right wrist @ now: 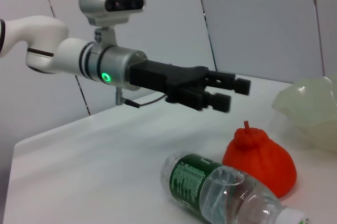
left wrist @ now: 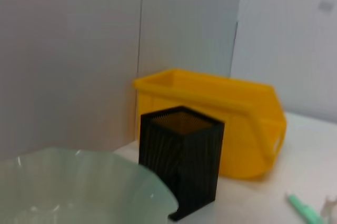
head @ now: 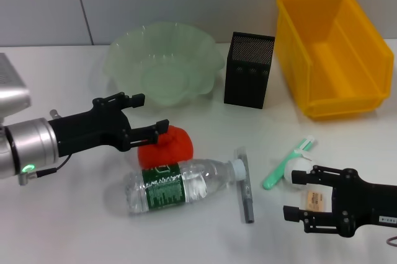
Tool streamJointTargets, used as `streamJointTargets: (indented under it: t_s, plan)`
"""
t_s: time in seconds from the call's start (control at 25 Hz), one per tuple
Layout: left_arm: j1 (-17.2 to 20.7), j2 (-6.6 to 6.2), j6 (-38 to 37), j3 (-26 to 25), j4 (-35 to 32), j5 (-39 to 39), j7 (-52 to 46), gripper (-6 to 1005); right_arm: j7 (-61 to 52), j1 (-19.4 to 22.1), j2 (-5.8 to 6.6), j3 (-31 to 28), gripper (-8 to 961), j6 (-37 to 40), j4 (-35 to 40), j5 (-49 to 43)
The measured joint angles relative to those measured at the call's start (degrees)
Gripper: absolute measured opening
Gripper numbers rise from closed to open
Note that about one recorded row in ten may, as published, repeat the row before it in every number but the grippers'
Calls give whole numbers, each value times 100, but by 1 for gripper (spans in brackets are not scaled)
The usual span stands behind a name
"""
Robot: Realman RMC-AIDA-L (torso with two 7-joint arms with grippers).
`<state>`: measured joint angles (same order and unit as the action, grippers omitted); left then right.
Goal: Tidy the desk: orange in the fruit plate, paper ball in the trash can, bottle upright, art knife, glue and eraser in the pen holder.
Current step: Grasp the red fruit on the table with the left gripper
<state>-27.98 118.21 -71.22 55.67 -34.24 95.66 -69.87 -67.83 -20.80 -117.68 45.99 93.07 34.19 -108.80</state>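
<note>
The red-orange orange (head: 169, 145) (right wrist: 260, 160) lies on the table against the bottle (head: 180, 184) (right wrist: 221, 195), which is on its side. My left gripper (head: 149, 113) (right wrist: 229, 92) hovers open just above and left of the orange, without touching it. The pale green fruit plate (head: 124, 50) (left wrist: 73, 182) stands behind it. My right gripper (head: 301, 193) is open low at the front right. The tan eraser (head: 314, 199) lies below its fingers and the white paper ball (head: 298, 175) sits by its far finger. The black pen holder (head: 248, 72) (left wrist: 181, 166) and yellow trash can (head: 332, 53) (left wrist: 221, 113) stand at the back.
A grey slim tool (head: 245, 184) lies by the bottle's cap. A mint-green slim tool (head: 284, 166) (left wrist: 305, 211) lies beside the paper ball. Which is the art knife and which the glue, I cannot tell. A wall runs close behind the table.
</note>
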Motion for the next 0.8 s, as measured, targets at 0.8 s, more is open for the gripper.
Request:
streamJointTargets:
  t_s: [0.8]
  plan:
    - [-377,27,921,432,577,256,-20,593,13,12,-35,-126,749,-17,0,8]
